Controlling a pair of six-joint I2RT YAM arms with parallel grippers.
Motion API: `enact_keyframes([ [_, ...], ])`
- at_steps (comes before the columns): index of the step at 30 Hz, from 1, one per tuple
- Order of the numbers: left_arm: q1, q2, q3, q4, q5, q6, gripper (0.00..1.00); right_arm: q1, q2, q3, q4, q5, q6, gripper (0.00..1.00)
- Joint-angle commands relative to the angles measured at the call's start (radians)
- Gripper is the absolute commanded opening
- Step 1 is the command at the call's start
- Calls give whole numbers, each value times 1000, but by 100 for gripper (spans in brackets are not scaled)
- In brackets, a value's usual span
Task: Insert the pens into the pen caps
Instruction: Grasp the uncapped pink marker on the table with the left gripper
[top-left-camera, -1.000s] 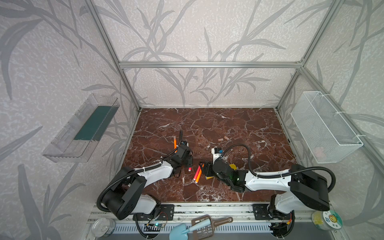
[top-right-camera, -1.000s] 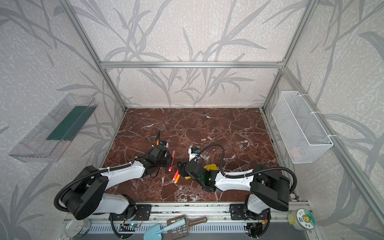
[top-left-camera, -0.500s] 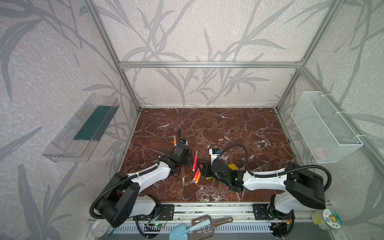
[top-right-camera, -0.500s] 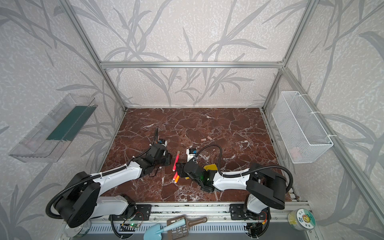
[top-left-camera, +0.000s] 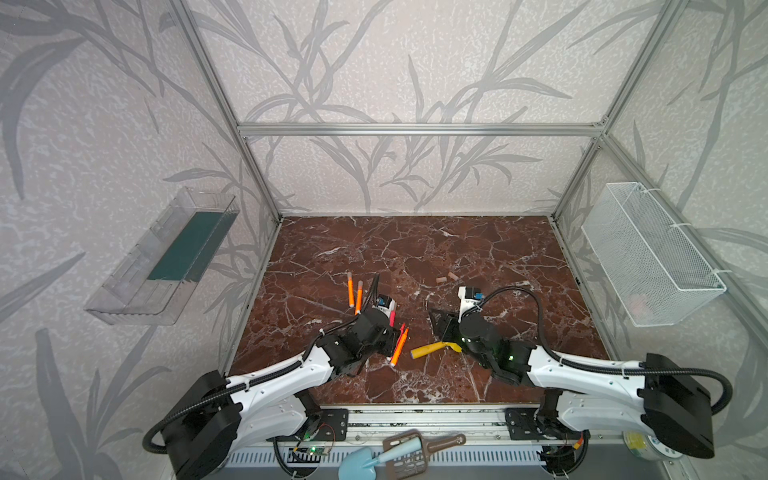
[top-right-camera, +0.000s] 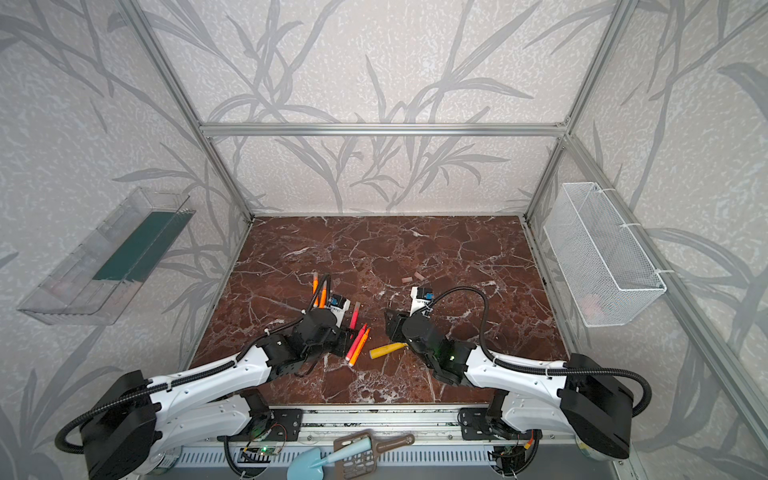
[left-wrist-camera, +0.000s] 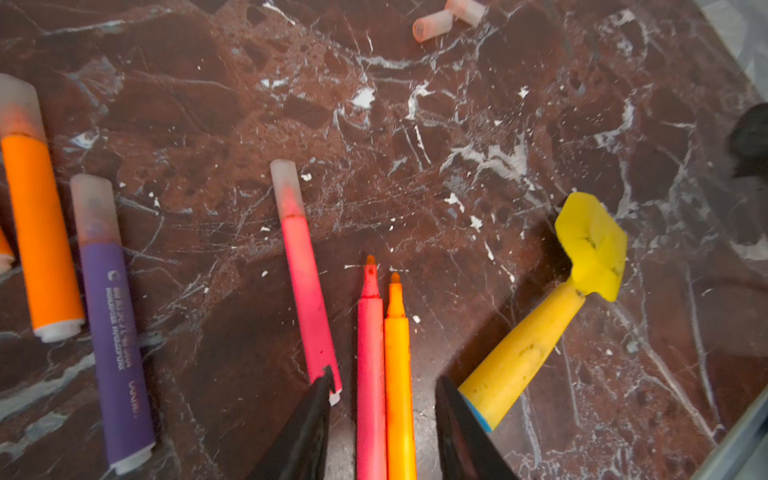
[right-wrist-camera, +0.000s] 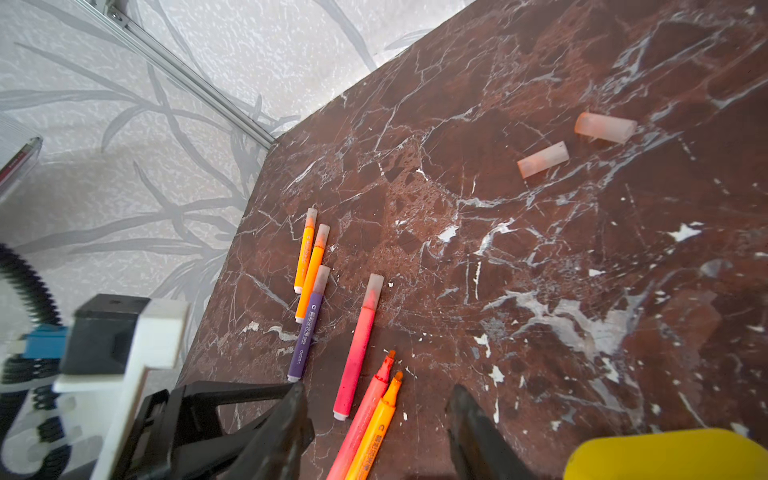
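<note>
Above two uncapped pens, my left gripper (left-wrist-camera: 380, 436) stands partly open and grips nothing. The red pen (left-wrist-camera: 370, 374) and the orange pen (left-wrist-camera: 399, 374) lie side by side on the table (left-wrist-camera: 457, 124) lower than its fingers, touching each other. In both top views they sit in the lower middle of the frame.

If I close here, I judge I close on air above them. The capped pink pen (left-wrist-camera: 305, 282) lies lower than the fingers too, so a sideways nudge down there could roll it. The yellow shovel (left-wrist-camera: 523, 357) also lies lower, and could be dragged along down there.

My right gripper (right-wrist-camera: 378, 440) is open too, and empty, up above the table near the yellow shovel. With both arms meeting mid-frame, a knock between them is my nearest worry.

Farther off, the purple pen (left-wrist-camera: 112, 324) and two orange pens (right-wrist-camera: 309, 257) are already capped. Farthest, right of centre in a top view, the two loose caps (top-left-camera: 452, 276) lie close together. They look round and light, so I expect a careless touch to send them rolling.
</note>
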Motion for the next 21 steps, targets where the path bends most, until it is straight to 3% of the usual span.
enact_keyframes([
  [1,-15,34,-11,-20,-42,-9,41,-3,-50,-23,-52,43,-17,54],
  [11,-25,152,18,9,-26,10,30,-36,-67,-31,-66,40,-12,54],
  [21,-37,203,32,17,-15,21,29,-41,-77,-36,-70,35,-10,54],
])
